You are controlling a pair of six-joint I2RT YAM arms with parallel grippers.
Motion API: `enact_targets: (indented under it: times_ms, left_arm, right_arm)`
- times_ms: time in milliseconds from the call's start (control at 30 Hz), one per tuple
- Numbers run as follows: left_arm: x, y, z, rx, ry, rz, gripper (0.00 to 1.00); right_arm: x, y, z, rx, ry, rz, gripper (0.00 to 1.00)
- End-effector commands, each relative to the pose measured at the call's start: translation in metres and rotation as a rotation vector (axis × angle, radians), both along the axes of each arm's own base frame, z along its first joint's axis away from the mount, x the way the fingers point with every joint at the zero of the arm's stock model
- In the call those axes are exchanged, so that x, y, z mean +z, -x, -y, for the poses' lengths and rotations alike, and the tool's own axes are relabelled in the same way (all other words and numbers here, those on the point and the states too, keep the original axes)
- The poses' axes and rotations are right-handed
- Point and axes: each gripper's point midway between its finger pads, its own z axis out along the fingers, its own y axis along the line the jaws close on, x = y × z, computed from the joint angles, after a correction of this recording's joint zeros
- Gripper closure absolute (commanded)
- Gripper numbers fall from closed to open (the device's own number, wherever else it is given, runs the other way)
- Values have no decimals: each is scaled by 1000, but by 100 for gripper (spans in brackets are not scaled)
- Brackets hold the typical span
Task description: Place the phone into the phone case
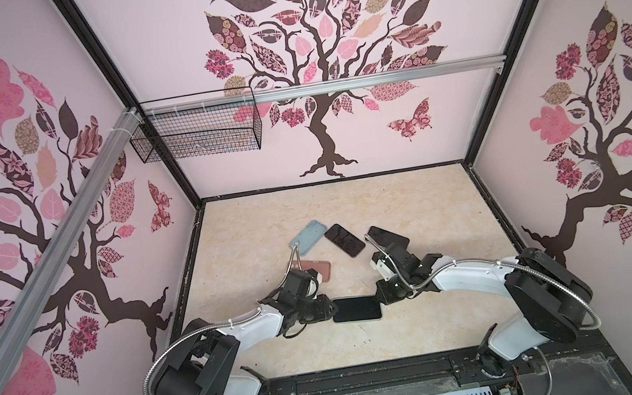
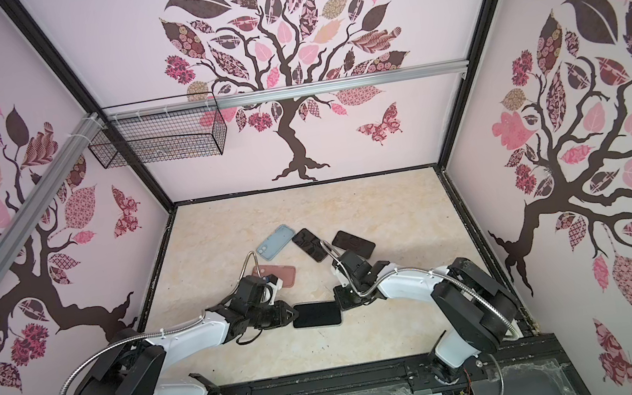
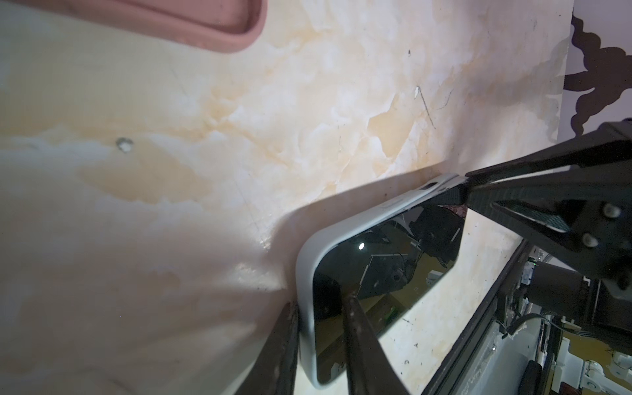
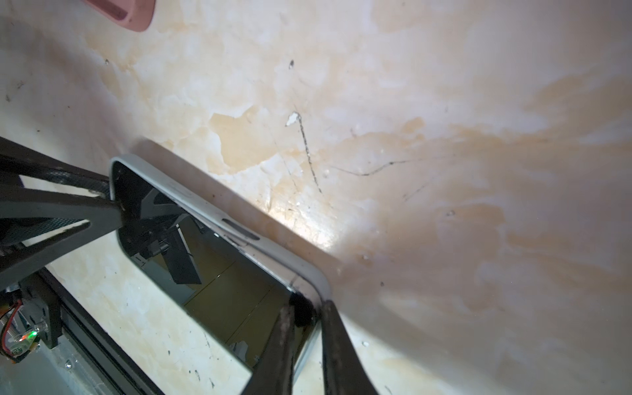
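Note:
A phone (image 1: 357, 309) (image 2: 317, 314) with a black screen lies level near the front middle of the table, inside a light grey phone case (image 3: 304, 260) (image 4: 239, 236) whose rim wraps its edge. My left gripper (image 1: 332, 309) (image 3: 319, 302) is closing on its left short end, one finger behind the case and one on the screen. At the opposite end, my right gripper (image 1: 379, 301) (image 4: 307, 306) is shut on a corner. The underside of the case is hidden.
Farther back lie a blue-grey case (image 1: 308, 235), a pink case (image 1: 318, 269) partly under my left arm, and two dark phones (image 1: 345, 240) (image 1: 387, 237). A wire basket (image 1: 195, 127) hangs on the back-left rail. A black frame (image 1: 373, 375) borders the table's front.

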Motion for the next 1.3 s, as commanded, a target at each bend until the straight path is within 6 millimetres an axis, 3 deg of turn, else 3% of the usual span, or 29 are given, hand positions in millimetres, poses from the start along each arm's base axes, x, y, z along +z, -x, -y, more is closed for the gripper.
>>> enact_targets:
  times_ms: [0, 333, 600, 933, 1267]
  left_arm:
    - [1, -5, 5, -18, 7, 19, 75]
    - [-5, -3, 8, -15, 33, -3, 78]
    - [-9, 2, 5, -12, 29, -10, 78]
    - [-11, 4, 4, -13, 30, -13, 78]
    - [-15, 4, 4, -12, 31, -21, 78]
  right_arm:
    - [-6, 6, -5, 38, -12, -30, 86]
    - [-19, 26, -4, 98, -14, -119, 87]
    - [-11, 21, 6, 51, 27, -83, 84]
    - [-11, 26, 4, 66, 19, -112, 85]
    - [-42, 48, 6, 125, 64, -206, 86]
